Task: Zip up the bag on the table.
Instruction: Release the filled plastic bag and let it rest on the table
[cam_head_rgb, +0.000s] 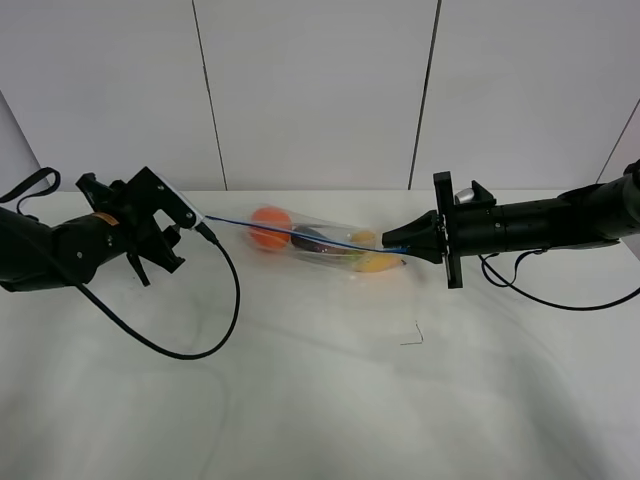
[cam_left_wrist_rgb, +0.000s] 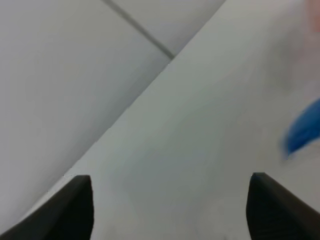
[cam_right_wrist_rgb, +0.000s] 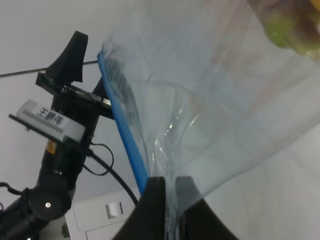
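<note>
The clear bag lies on the white table, its blue zipper strip stretched between my two grippers. An orange, a purple eggplant and a yellow pear show through it. My right gripper is shut on the bag's right end; in the right wrist view its fingers pinch the plastic beside the blue strip. My left gripper is at the bag's left end. In the left wrist view its fingers stand wide apart, with a blurred blue strip off to one side.
A black cable loops from the left arm onto the table in front of the bag. A small bent wire piece lies on the table in front of the right gripper. A white panelled wall stands behind.
</note>
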